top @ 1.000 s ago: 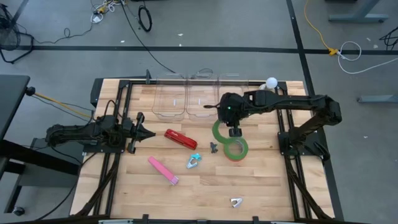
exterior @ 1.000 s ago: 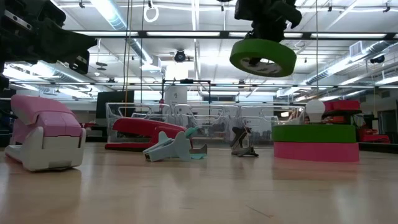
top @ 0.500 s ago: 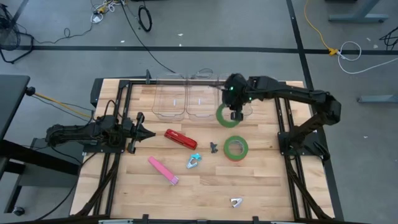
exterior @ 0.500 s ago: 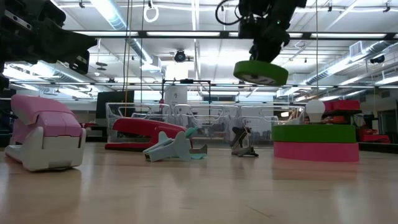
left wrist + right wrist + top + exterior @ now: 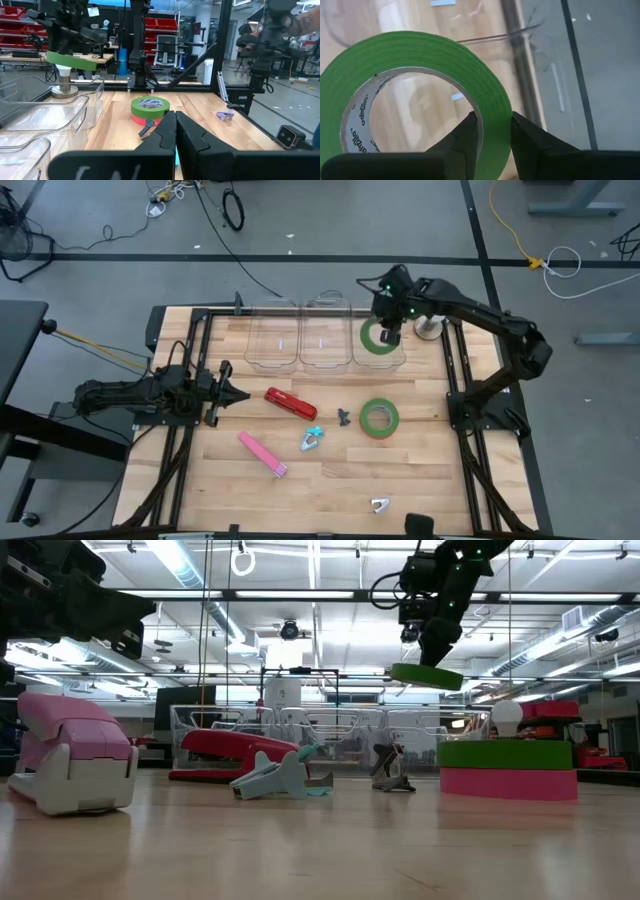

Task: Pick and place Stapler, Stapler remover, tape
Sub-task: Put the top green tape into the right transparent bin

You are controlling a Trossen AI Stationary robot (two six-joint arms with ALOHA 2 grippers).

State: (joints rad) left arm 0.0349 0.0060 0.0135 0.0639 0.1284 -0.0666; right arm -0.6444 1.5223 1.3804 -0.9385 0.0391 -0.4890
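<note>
The green tape roll [image 5: 378, 337] is up in the air, pinched by the right gripper [image 5: 390, 336] — one finger inside the open centre, the other outside on the roll's wall, which the right wrist view shows clearly [image 5: 420, 95]. It hangs roughly flat over the rightmost of the three clear bins [image 5: 382, 360] at the far edge of the table, well above the rim from what the low view shows [image 5: 427, 676].

A second green roll [image 5: 379, 416] sits on the table on top of a red roll [image 5: 507, 783], stacked neatly, near the right side. Just beside that stack is a small dark staple remover [image 5: 344, 417], and a little nearer the front a light teal one [image 5: 311, 440]. Another small grey remover [image 5: 379, 505] lies well apart near the front edge.

The red stapler [image 5: 290, 402] lies on the wood around the middle, and the pink stapler [image 5: 262, 453] is toward the front left of it.

The left gripper [image 5: 240, 393] is parked high over the left side of the table, fingers pressed together with nothing in them — the left wrist view shows the two tips [image 5: 172, 131] meeting, pointed across the table at the tape stack.
</note>
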